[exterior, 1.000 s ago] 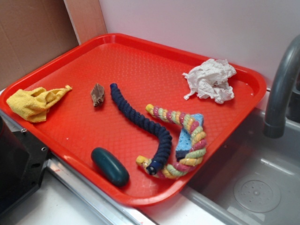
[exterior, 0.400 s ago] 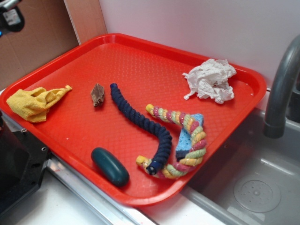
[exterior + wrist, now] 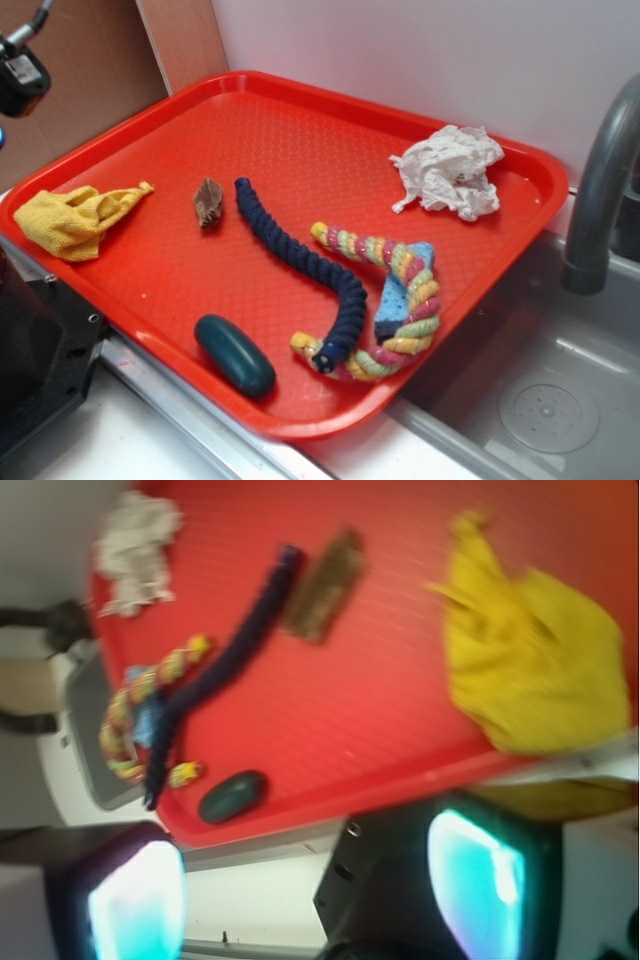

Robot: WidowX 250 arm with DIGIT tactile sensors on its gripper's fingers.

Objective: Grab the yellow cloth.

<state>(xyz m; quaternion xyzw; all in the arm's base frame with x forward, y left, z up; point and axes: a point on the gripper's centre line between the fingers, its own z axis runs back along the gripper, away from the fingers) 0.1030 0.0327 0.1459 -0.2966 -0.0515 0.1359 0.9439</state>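
Note:
The yellow cloth [image 3: 75, 218] lies crumpled on the left corner of the red tray [image 3: 300, 130], with one pointed corner toward the tray's middle. In the exterior view only a part of my gripper [image 3: 22, 75] shows, at the top left edge, high above and behind the cloth. In the wrist view my gripper [image 3: 305, 890] is open and empty, its two fingers set wide apart. The cloth [image 3: 535, 670] lies at the upper right there, well clear of the fingers, on the tray [image 3: 380, 710].
On the tray are a white paper wad [image 3: 450, 170], a navy rope [image 3: 300, 255], a pastel rope [image 3: 415, 320] around a blue sponge [image 3: 398, 295], a dark green oval [image 3: 235, 355] and a brown scrap [image 3: 208, 202]. A black box [image 3: 35, 350] stands at the front left; a faucet [image 3: 600, 190] and sink [image 3: 560, 400] are on the right.
My gripper has come into the exterior view at the top left and dropped a little lower. Nothing on the tray has moved.

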